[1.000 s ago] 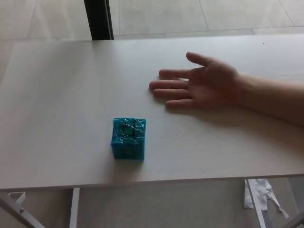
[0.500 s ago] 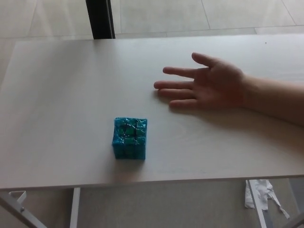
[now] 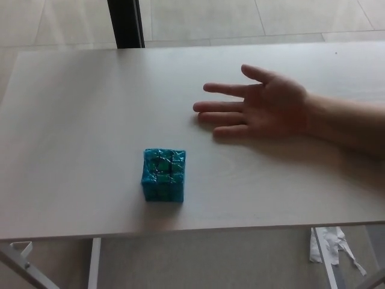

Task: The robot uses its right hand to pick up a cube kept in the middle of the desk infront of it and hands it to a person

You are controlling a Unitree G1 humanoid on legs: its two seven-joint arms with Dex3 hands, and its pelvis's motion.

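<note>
Neither of the robot's hands is showing in the head view, so there are no robot fingers to read: whether they are released, clenched or grasping anything cannot be told, and the only fingers visible are a person's. The person's hand (image 3: 264,108) is lying palm up on the desk (image 3: 72,120), fingers spread and pointing toward the robot's left, the forearm coming in from the right edge. Over the last second it is barely changing; the small drift of hand, cube and desk edge together looks like the camera shifting, not the things moving. The cube (image 3: 163,175), teal with a shiny wrapped look, is sitting flat near the desk's front edge, a little left of centre, well apart from the waiting palm and touched by nothing. Beyond the desk a dark post (image 3: 125,24) is standing on the pale floor, and a scrap of white material (image 3: 331,244) is hanging below the front edge at lower right. Judging from this, the pick-up is not yet starting: the receiver is ready, and the right hand must first come in and close on the cube.
</note>
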